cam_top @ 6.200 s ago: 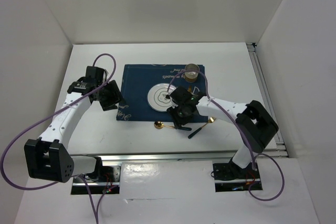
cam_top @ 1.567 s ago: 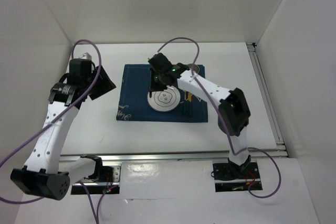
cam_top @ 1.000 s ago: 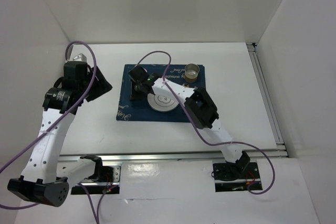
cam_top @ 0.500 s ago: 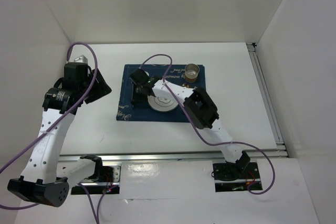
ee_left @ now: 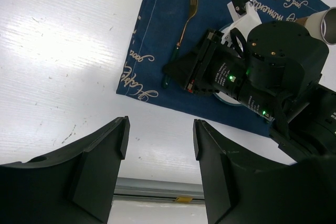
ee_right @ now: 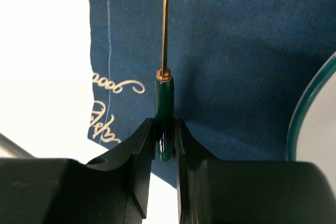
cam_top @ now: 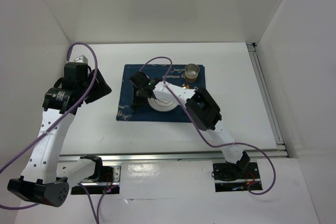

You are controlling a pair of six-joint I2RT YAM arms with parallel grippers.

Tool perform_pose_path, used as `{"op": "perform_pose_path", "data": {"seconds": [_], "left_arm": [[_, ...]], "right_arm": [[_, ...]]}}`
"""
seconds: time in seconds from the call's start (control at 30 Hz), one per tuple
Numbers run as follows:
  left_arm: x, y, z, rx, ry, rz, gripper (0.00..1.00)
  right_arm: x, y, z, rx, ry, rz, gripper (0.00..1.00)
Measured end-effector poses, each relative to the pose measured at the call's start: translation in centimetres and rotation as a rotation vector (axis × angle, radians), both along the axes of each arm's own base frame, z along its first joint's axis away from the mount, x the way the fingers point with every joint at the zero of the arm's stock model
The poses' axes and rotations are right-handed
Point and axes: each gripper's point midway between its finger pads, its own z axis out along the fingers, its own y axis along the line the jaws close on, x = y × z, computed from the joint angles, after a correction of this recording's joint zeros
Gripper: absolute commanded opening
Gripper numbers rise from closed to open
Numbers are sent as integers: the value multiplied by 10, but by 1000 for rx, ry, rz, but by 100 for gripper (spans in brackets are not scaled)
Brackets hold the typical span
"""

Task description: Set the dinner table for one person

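Evidently the right gripper (ee_right: 164, 148), clamped on the fork (ee_right: 164, 95) handle, is laying it left of the plate (ee_right: 315, 124); release comes next.

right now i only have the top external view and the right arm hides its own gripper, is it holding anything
Observer: yes, the right gripper is shut on the dark green handle of the fork.
Operator: where is the fork lying
Observer: along the placemat, on the left side of the plate, with its gold tines toward the far edge.
Operator: and the left gripper, anything in it
Observer: no, the left gripper is open and empty, over the bare table just off the placemat's left edge.
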Motion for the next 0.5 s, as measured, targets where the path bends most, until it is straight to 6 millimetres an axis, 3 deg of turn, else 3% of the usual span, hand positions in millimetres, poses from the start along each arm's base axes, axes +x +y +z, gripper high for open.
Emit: {"op": "perform_pose_path", "data": {"seconds": [0.1,0.23,0.3,0.37,0.5], "left_arm": [[0,0,0,-2,0,-2,69],[0,0,0,-2,0,-2,69],[0,0,0,-1,0,-2,69],[0,0,0,1,0,-4,69],[0,0,0,3,0,-9,69]], "right_arm": [[-3,2,3,13,11,12,3],[-7,4,8,29,25,23,11],[-8,4,10,34,29,24,21],[-9,5,12,38,35,21,38],[-11,4,13,40,42,16,53]]}}
